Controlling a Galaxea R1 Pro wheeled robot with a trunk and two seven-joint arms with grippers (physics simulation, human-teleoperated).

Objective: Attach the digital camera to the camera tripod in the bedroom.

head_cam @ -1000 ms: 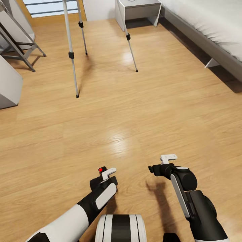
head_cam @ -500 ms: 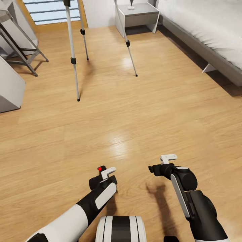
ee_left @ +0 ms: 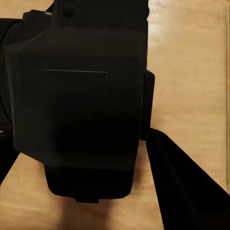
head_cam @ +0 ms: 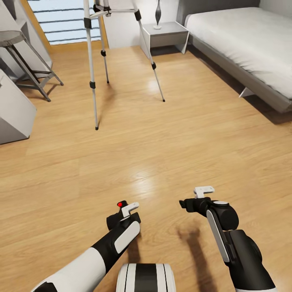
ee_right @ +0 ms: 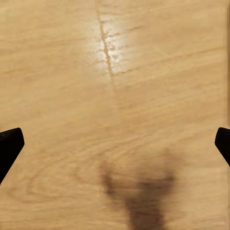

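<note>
The camera tripod (head_cam: 93, 84) stands on the wood floor ahead and to the left. Its three silver legs are spread, and its black joints and upper part reach the top edge of the head view. My left gripper (head_cam: 118, 216) hangs low above the floor, far short of the tripod, shut on the black digital camera (head_cam: 121, 207), whose red button faces up. In the left wrist view the camera body (ee_left: 79, 105) sits between the dark fingers (ee_left: 184, 191). My right gripper (head_cam: 183, 204) hovers beside it, open and holding nothing, its fingertips (ee_right: 9, 146) wide apart over bare floor.
A grey-framed bed (head_cam: 247, 48) runs along the right. A grey nightstand (head_cam: 164, 34) with a dark-stemmed lamp (head_cam: 157, 15) stands at the back. A metal stool (head_cam: 26, 61) and a white cabinet (head_cam: 14, 109) are at the left, a window (head_cam: 65, 22) behind the tripod.
The whole head view has tilted upward, so more of the tripod, bed and window now shows. Both arms keep the same pose, the camera still held.
</note>
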